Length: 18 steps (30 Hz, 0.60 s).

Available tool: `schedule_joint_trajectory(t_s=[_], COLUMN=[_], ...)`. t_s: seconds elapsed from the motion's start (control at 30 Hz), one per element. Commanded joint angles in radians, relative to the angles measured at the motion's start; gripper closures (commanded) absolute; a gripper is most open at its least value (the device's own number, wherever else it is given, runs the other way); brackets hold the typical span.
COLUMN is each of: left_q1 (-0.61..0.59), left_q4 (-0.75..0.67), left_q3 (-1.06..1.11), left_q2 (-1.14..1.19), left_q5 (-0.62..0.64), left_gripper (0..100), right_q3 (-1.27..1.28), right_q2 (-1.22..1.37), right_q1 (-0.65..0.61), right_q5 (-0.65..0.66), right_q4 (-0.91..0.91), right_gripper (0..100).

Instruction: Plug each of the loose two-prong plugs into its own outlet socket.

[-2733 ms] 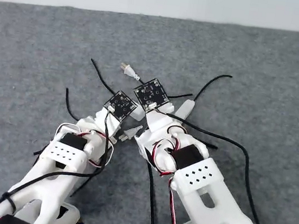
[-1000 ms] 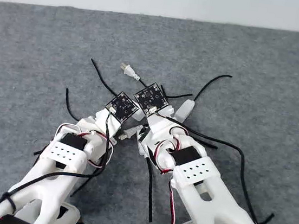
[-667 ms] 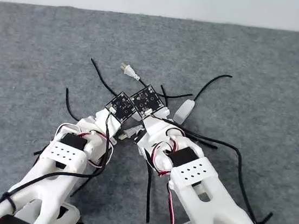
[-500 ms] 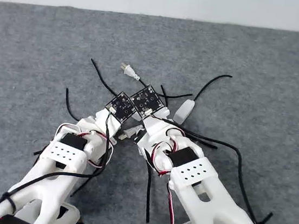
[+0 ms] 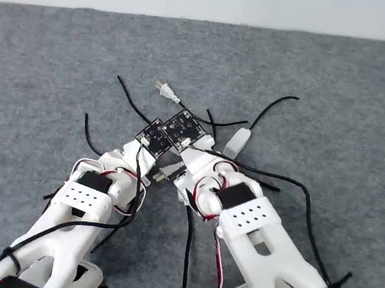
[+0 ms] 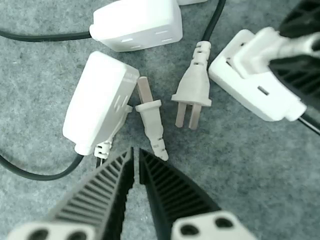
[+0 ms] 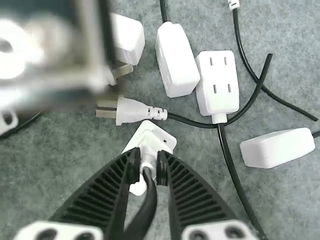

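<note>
My right gripper is shut on a white plug with a black cord. That plug sits in a small white outlet block on the grey mat. A loose two-prong plug lies just beyond it. My left gripper hangs low over the mat with its jaws together and nothing between them. Just past its tips lies a loose plug, its prongs touching a white outlet block. A second loose plug lies beside it. Another loose plug lies farther out.
More white outlet blocks lie around: one, a double one, one and one. Black cords snake across the mat. The two wrists are almost touching.
My right arm has moved left and slightly back until its wrist is next to the left one, dragging its black cord along. The left arm has stayed still.
</note>
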Motion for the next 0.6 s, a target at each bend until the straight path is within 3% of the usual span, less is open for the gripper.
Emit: schedule_joint_trajectory(t_s=[0.0,0.23,0.57], left_q1=[0.003,0.003,0.003], left_q4=[-0.029,-0.029,-0.031], left_q3=[-0.005,-0.005,-0.005], left_q2=[-0.028,-0.028,-0.028], left_q5=[-0.012,-0.011,-0.012], left_gripper=[99,99,99], right_q3=[-0.118,-0.229,-0.242], right_q2=[0.067,0.263,0.243], right_q1=[-0.005,-0.005,-0.005], right_q5=[0.02,0.075,0.075], right_q4=[0.015,0.024,0.097], right_gripper=[98.9,98.9,98.9])
